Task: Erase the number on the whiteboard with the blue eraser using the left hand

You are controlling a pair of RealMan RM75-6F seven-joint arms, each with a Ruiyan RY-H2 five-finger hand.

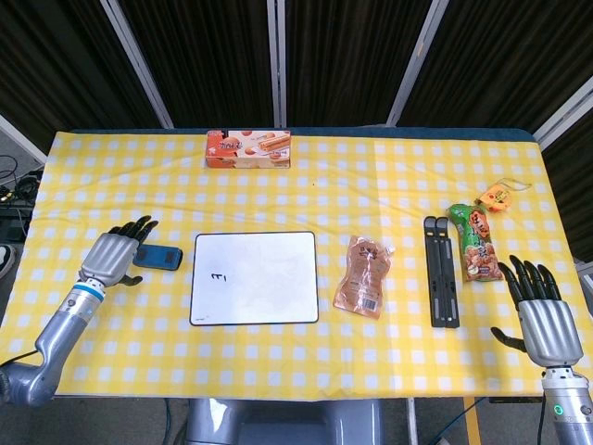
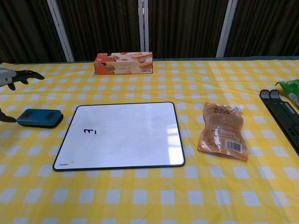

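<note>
A white whiteboard (image 1: 255, 277) (image 2: 121, 134) lies mid-table with a small black number (image 1: 219, 276) (image 2: 89, 132) near its left edge. The blue eraser (image 1: 159, 257) (image 2: 40, 117) sits on the cloth just left of the board. My left hand (image 1: 113, 256) (image 2: 10, 77) hovers at the eraser's left end, fingers spread and holding nothing; its fingertips overlap the eraser in the head view. At the front right corner my right hand (image 1: 540, 318) hovers open, away from everything.
An orange snack box (image 1: 247, 148) stands at the back centre. A brown pouch (image 1: 364, 276) lies right of the board, then a black folded stand (image 1: 440, 271), a green snack bag (image 1: 475, 242) and a small orange packet (image 1: 498, 197).
</note>
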